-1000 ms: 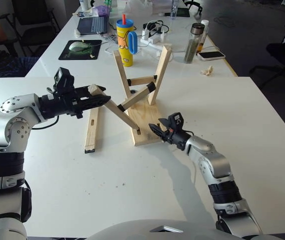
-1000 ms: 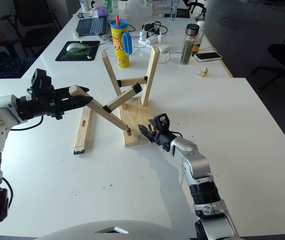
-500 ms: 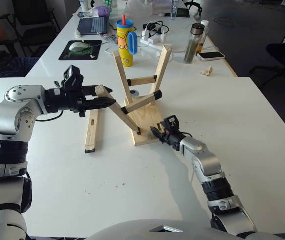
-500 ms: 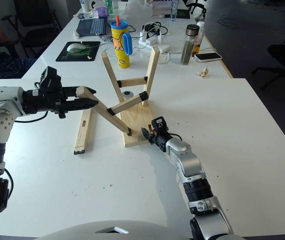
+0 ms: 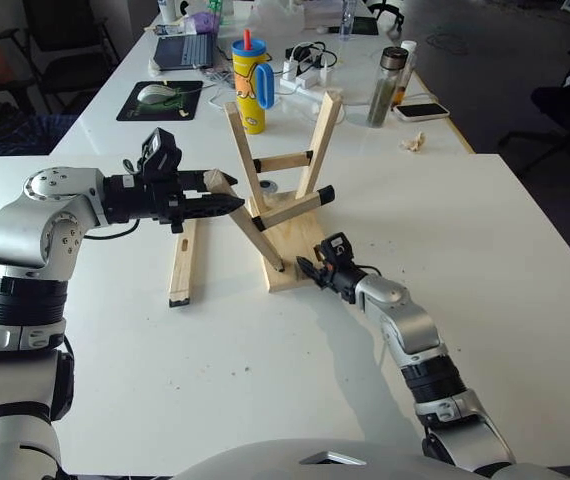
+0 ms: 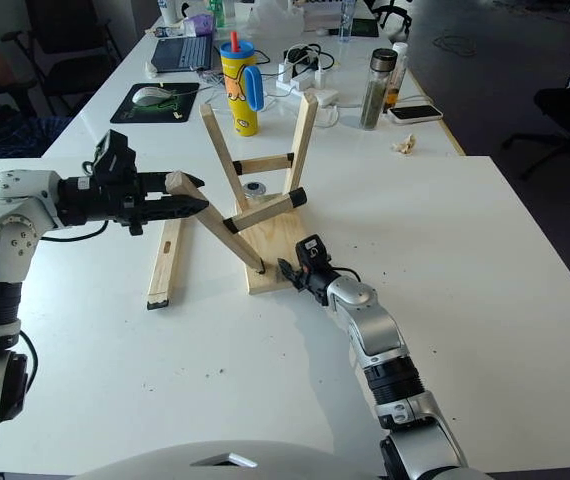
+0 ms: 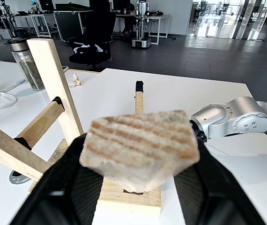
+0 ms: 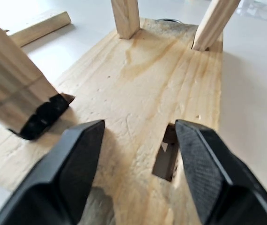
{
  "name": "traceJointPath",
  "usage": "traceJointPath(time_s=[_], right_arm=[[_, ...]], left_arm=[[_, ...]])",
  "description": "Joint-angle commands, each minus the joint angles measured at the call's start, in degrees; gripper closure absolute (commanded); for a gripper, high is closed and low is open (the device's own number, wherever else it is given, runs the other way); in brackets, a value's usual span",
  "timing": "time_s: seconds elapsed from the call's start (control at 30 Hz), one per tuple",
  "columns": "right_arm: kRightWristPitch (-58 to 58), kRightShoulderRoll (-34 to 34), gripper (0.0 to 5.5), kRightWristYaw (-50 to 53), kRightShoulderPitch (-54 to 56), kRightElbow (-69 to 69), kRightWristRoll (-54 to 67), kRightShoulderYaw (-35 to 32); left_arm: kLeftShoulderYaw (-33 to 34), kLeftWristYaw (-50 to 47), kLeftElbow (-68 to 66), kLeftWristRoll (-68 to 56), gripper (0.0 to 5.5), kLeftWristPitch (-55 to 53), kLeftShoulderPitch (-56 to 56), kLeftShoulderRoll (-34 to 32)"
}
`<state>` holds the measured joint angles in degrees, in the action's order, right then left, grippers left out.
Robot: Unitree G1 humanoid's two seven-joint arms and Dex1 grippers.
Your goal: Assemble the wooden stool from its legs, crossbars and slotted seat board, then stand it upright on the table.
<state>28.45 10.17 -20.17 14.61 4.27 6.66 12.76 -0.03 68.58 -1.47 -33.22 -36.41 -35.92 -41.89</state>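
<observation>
Right, my right pincer [image 5: 312, 268] sits half open at the near end of the seat board [image 5: 300, 238], its tips too small to read from the head. Farther up the desk [image 5: 115, 340], my left pincer [image 5: 230, 202] clamps the slanted leg [image 5: 255, 230], whose end blocks much of that wrist camera. Two upright legs [image 5: 323, 145] stand toward the far edge.

Head stereo overlooks table [image 5: 525, 300], wrist cameras near stool [image 8: 138, 93]

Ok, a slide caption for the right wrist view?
Right hand, open, over the seat board beside an empty slot.
</observation>
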Motion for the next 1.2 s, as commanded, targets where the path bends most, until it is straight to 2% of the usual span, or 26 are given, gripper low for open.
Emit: traceJointPath(time_s=[0.03, 0.9, 1.2], right_arm=[[2.3, 0.3, 2.73, -0.5, -2.8, 2.8, -1.5, 1.6], [0.0, 0.7, 2.73, -1.4, -3.6, 1.9, -2.5, 4.2], [0.3, 0.6, 2.73, -1.4, -3.3, 2.6, -3.5, 4.7]], left_arm=[[-0.6, 0.3, 0.5, 1.5, 3.47, 1.2, 0.4, -0.6], [-1.0, 2.5, -3.3, 4.0, 3.47, 2.0, -1.7, -2.8], [-5.3, 2.8, -5.9, 9.0, 3.47, 5.7, -2.9, -2.3]])
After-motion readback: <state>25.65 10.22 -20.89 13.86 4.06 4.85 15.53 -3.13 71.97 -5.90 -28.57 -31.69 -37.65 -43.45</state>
